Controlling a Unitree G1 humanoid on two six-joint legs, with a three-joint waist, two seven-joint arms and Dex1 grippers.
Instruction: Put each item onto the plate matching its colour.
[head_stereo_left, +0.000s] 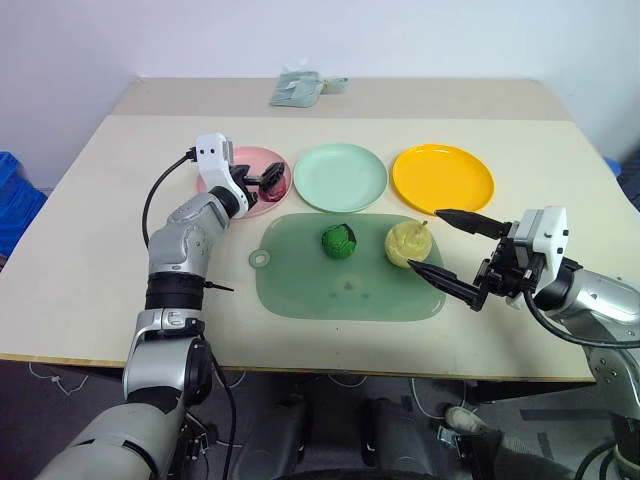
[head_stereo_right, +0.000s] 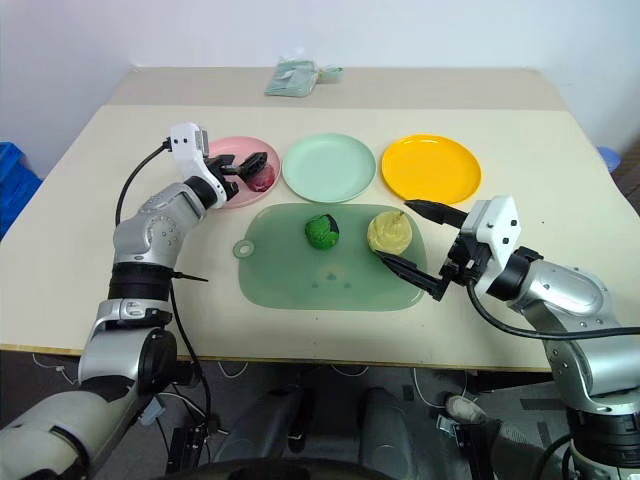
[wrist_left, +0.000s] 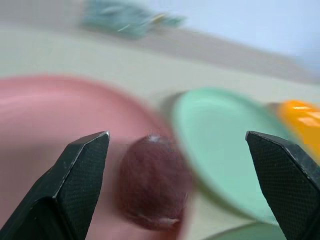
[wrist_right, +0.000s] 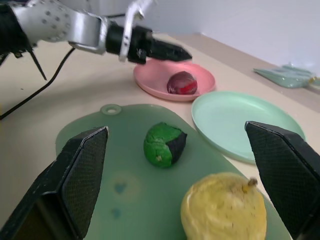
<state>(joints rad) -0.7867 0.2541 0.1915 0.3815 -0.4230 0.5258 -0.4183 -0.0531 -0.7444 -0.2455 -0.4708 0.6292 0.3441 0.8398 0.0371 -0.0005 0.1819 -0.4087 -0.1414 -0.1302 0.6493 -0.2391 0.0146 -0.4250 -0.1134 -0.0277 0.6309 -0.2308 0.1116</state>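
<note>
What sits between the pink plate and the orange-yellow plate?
The empty mint green plate sits between the pink plate and orange-yellow plate, clearest in the eye views.

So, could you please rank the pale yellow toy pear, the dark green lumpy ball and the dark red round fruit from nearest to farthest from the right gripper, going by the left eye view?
1. Pale yellow toy pear: on the large green mat, just beside the open right gripper.
2. Dark green lumpy ball: mid-mat, beyond the pear.
3. Dark red round fruit: on the pink plate, by the left gripper.
</note>
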